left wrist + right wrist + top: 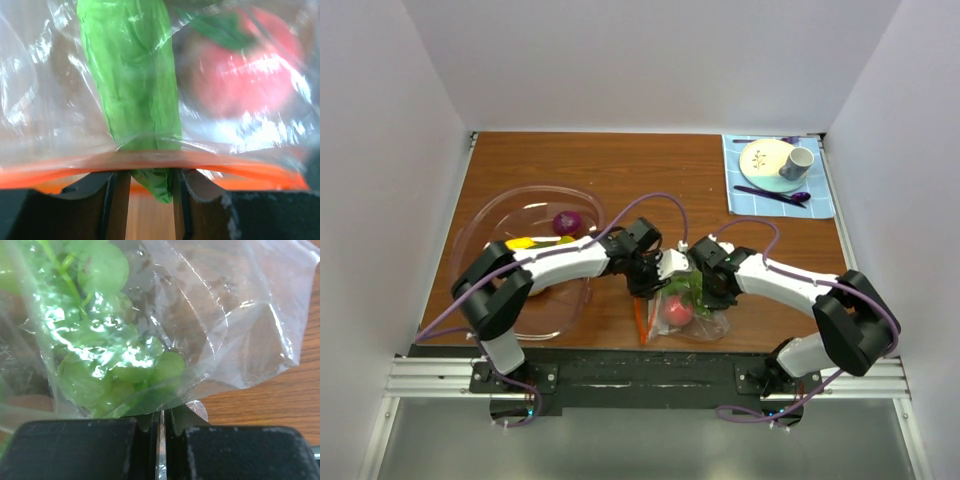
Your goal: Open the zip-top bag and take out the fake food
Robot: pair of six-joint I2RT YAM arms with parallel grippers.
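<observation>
Left end effector [150, 182] pinches green piece [132, 75], right end effector [161, 422] pinches zip-top bag [240, 330].

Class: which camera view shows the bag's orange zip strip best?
Left wrist: the zip strip crosses the whole frame, close up. The top view shows only a short orange sliver; the right wrist view shows none.

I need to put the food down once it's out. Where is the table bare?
Bare wood lies along the far edge between the clear bowl and the blue placemat, and on the right between the placemat and the right arm. The near middle is crowded: the left hand pinches green fake food, the right hand the zip-top bag.
</observation>
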